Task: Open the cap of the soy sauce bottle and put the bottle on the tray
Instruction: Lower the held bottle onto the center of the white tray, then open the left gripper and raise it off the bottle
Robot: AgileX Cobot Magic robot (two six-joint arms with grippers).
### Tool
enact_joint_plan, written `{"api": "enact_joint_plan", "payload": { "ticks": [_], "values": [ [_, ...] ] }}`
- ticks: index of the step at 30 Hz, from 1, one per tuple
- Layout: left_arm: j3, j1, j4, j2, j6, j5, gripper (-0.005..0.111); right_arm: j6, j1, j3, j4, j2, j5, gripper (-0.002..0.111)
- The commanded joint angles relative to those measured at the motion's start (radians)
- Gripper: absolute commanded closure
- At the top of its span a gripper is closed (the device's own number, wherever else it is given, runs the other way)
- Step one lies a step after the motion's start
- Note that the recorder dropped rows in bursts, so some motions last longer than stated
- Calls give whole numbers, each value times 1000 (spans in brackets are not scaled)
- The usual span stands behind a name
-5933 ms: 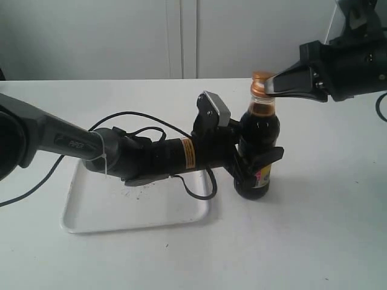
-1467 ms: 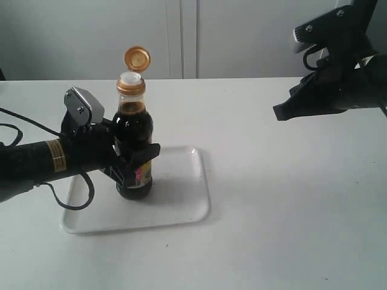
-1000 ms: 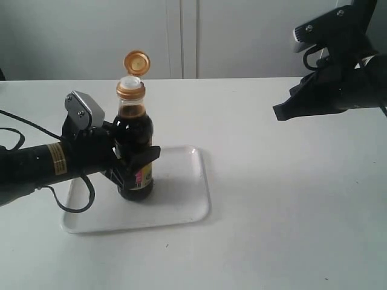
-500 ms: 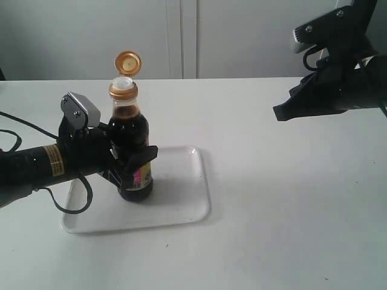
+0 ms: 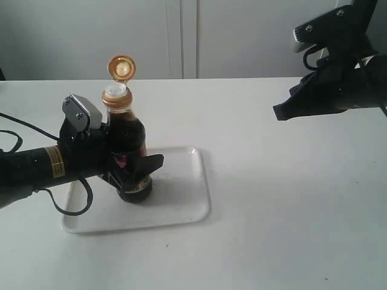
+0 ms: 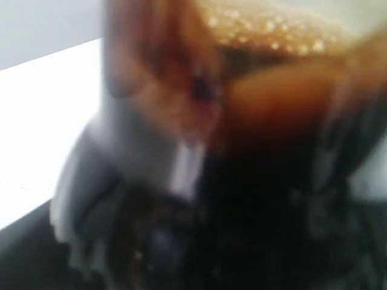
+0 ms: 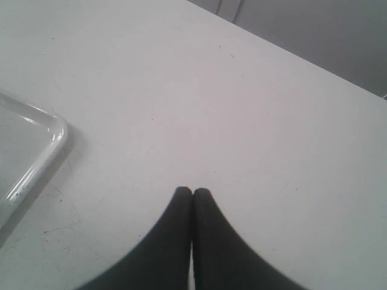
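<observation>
White bench (image 5: pixel 290 205) fills the exterior view, pale wall panels behind. White tray (image 5: pixel 187 208) lies at about 8 o'clock of frame centre, low rim, rounded corners; one corner also shows in the right wrist view (image 7: pixel 42 151). Left arm reaches in from 9 o'clock, lying low over the tray's left part. Right arm hangs raised at 2 o'clock, well apart from the tray. Soy sauce bottle (image 5: pixel 125 142) is on the tray's left-centre part, tilted, neck leaning toward 11 o'clock; whether its base sits flat cannot be told. Left wrist view is filled by blurred dark liquid with foam at its top (image 6: pixel 260 151). Left end effector (image 5: pixel 130 172) is open around the bottle's lower body, one black finger (image 5: pixel 148 164) showing at the front. Right end effector (image 5: pixel 279 113) holds nothing, fingertips pressed together in the right wrist view (image 7: pixel 193 194). Cap (image 5: pixel 121 67) is flipped up on its hinge, round lid standing above the white spout.
</observation>
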Motion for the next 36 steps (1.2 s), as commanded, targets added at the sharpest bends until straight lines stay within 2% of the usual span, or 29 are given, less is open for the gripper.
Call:
{"api": "enact_joint_plan", "payload": {
  "ticks": [1, 13, 24, 32, 36],
  "values": [
    [8, -3, -6, -41, -9, 48, 7, -12, 2, 4, 1, 0, -15, 108],
    [8, -3, -7, -175, -31, 55, 7, -12, 2, 4, 1, 0, -23, 108],
    [8, -3, -120, -255, -21, 53, 7, -12, 2, 4, 1, 0, -23, 108],
    [8, -3, -149, -260, -21, -71, 7, -12, 2, 4, 1, 0, -20, 108],
    [8, -3, -199, -273, -5, -74, 7, -12, 2, 4, 1, 0, -19, 108]
  ]
}}
